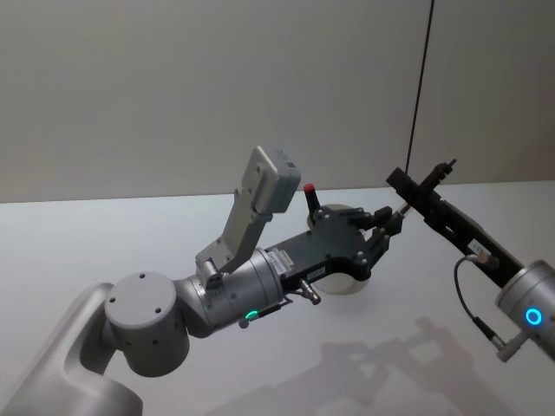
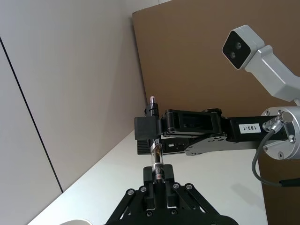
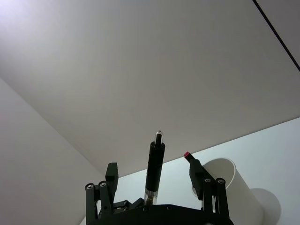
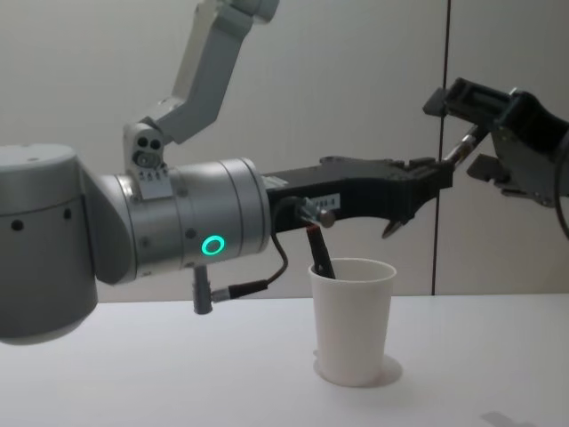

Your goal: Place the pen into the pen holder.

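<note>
Holding pen [image 2: 157, 157] mid-air, pinched in left gripper [image 2: 158, 177] w/ right gripper [image 3: 150, 164] spread wide round it, above & right of cup [image 4: 354, 320]; prob. handover step, next calling for pulling clear & tipping upright over cup.

White table [image 4: 133, 382], smooth top; white paper-cup pen holder [image 4: 353, 325] stands upright on it.

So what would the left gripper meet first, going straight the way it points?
Most likely the right gripper, standing open across the pen that the left gripper holds; how close is unclear.
</note>
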